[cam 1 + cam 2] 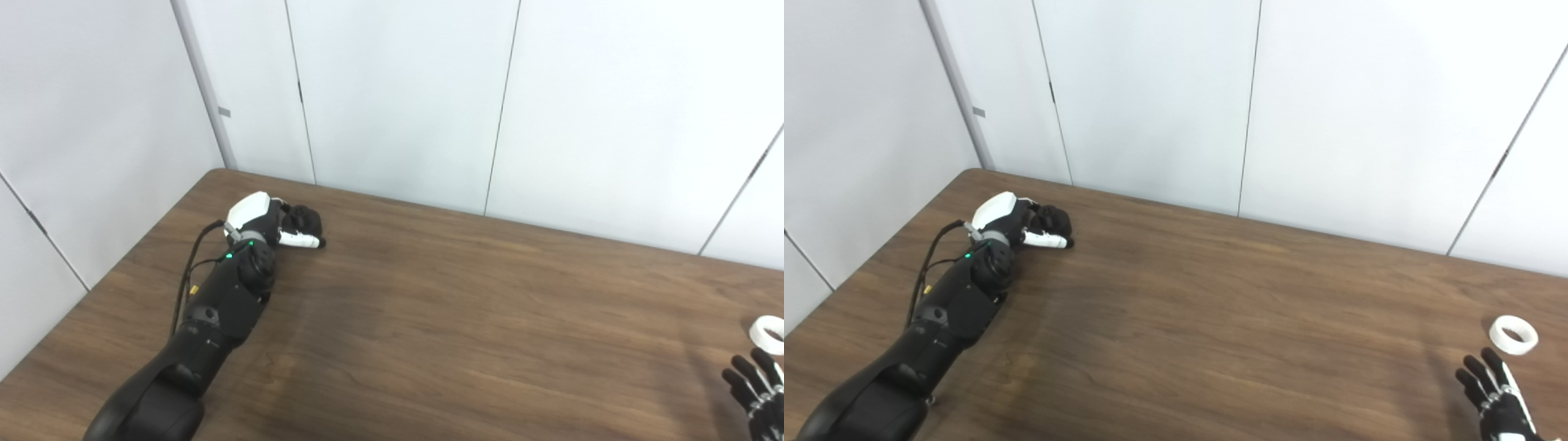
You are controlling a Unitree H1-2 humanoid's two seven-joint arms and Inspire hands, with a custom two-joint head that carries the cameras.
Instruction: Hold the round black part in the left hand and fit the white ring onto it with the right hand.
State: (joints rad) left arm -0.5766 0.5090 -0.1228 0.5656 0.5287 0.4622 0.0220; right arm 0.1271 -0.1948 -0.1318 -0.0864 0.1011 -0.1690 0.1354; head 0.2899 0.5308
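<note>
My left hand rests on the table at the far left, fingers curled around a dark round shape that looks like the round black part; the fingers hide most of it. It also shows in the right eye view. The white ring lies flat on the table near the right edge. My right hand is at the bottom right corner, open with fingers spread, just in front of the ring and apart from it. The ring is cut by the frame edge in the left eye view.
The brown wooden table runs back to white wall panels. The table's left edge and far left corner lie close to my left hand. My left forearm lies across the table's left side.
</note>
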